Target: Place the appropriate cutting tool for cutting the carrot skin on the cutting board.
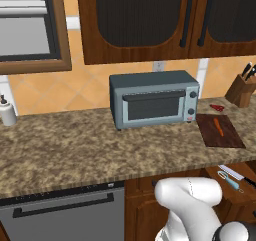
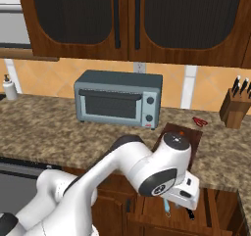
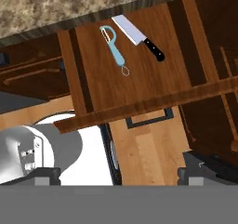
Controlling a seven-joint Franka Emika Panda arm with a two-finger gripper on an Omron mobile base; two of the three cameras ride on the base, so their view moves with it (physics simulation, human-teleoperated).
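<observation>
On smooth wooden drawer point(image 3: 139, 74), slim pale-blue cutting tool point(image 3: 115, 49), pointed black-handled knife point(image 3: 138, 37)

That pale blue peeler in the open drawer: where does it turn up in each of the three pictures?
Left base view: the peeler lies lower right, in the open drawer below the counter edge.
Right base view: a sliver of it shows bottom centre, under the arm.
Hand view: upper centre.
Shared landmark: the black-handled knife beside it.

One slim pale blue-and-white peeler point(image 3: 114, 49) and one black-handled steel knife point(image 3: 138, 37) are lying in one open wooden drawer point(image 3: 139, 79). One small orange carrot point(image 1: 218, 126) is resting on one dark reddish-brown wooden cutting board point(image 1: 220, 132), alongside one grey toaster oven point(image 1: 154, 99), one small red utensil point(image 1: 216, 107) and one wooden knife block point(image 1: 241, 90).
</observation>
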